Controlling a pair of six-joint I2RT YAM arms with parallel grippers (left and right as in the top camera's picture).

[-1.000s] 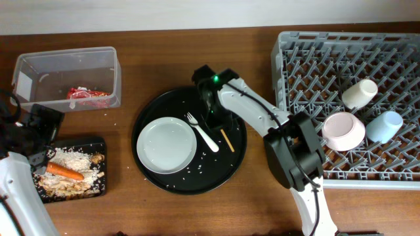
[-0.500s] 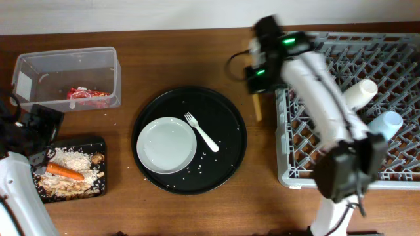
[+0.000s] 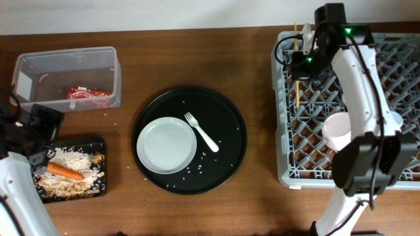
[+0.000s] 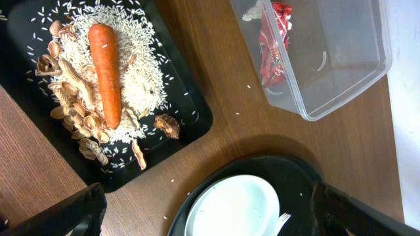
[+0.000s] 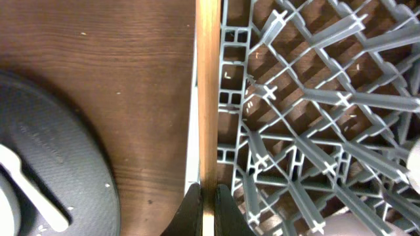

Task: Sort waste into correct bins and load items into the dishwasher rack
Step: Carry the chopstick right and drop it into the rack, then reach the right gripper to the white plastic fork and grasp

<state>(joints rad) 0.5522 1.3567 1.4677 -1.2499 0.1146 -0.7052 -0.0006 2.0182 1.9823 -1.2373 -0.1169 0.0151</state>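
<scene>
While the left gripper (image 4: 210,219) hangs spread wide near the black tray (image 4: 194,113) at eight o'clock, the right gripper (image 5: 208,196) is pinched tight on the chopsticks (image 5: 208,98), over the rack's (image 5: 315,98) ten o'clock edge.

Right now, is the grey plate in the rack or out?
Out. The plate lies on the round black tray, apart from the rack.

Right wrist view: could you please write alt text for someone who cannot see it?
The right hand grips chopsticks running up the frame along the rack's edge. Wooden table and part of a black tray lie left.
</scene>
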